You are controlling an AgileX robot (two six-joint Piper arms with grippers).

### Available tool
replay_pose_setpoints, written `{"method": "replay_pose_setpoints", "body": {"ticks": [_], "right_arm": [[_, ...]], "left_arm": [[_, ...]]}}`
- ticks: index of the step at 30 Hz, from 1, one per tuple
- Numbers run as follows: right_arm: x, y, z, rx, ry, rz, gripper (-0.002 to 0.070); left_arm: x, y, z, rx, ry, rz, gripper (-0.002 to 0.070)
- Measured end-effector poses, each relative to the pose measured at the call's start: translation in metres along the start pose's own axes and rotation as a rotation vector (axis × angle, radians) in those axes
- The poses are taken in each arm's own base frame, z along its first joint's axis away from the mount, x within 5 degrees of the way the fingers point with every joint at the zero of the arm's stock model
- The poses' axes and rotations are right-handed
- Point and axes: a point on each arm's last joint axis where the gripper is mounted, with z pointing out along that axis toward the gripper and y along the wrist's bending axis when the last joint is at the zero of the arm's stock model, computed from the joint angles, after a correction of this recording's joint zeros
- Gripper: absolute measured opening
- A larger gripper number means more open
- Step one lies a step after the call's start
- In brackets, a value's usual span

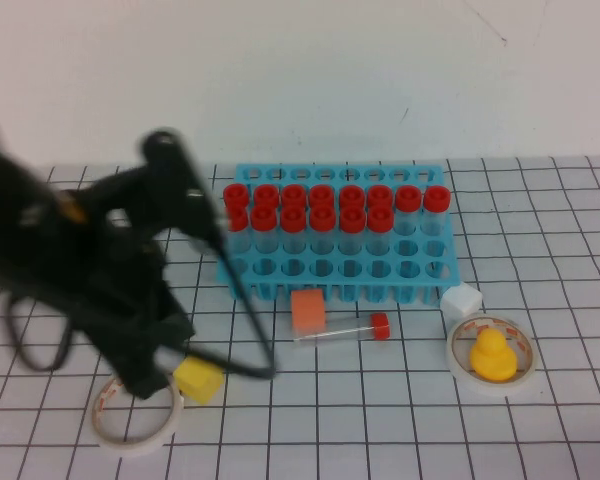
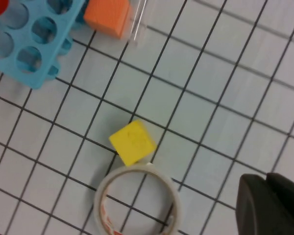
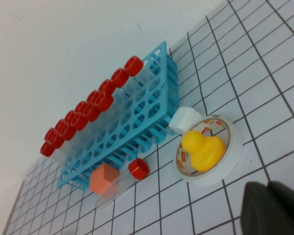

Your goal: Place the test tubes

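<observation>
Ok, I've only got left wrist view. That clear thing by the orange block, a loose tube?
Observer: Yes. A red-capped test tube lies flat in front of the blue rack, cap toward the robot's right.
Operator: Right arm?
Observer: Right end effector is shut, outside the high view; its camera sees a yellow duck inside a tape roll.
Operator: Mine?
Observer: Left end effector, shut, hangs at the table's near left, clear of the tube.

Cut off at picture edges: left gripper [image 2: 264, 191], right gripper [image 3: 270, 196]; blurred left arm [image 1: 90, 270] partly hides tape roll [image 1: 130, 442].
</observation>
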Motion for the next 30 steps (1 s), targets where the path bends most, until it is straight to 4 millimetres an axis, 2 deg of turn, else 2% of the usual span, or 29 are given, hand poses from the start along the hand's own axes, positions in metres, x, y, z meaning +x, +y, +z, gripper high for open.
{"method": "replay_pose_setpoints", "body": {"ticks": [3,6,10,13,14,15,22,30], "right_arm": [[0.0,0.0,0.0,0.0,0.0,-0.002,-0.0001],[0.0,0.0,0.0,0.0,0.0,-0.009,-0.0001],[0.0,0.0,0.0,0.0,0.0,-0.013,-0.0001],[0.0,0.0,0.0,0.0,0.0,-0.02,-0.0001],[0.0,0.0,0.0,0.0,0.0,-0.031,-0.0001],[0.0,0.0,0.0,0.0,0.0,-0.032,-0.0001],[0.0,0.0,0.0,0.0,0.0,-0.039,-0.0001],[0.0,0.0,0.0,0.0,0.0,-0.039,-0.0001]], "left_arm": [[-0.022,0.005,0.024,0.008,0.076,0.044,0.0],[-0.042,0.007,0.05,0.033,0.118,0.085,0.003],[-0.061,0.003,0.081,0.063,0.166,0.172,0.0141],[-0.066,0.001,0.104,0.057,0.205,0.25,0.0223],[-0.067,-0.001,0.121,0.06,0.234,0.309,0.0258],[-0.068,-0.001,0.128,0.062,0.245,0.33,0.0271],[-0.075,-0.007,0.172,0.048,0.226,0.39,0.0289],[-0.076,-0.001,0.204,-0.005,0.202,0.428,0.0289]]}}
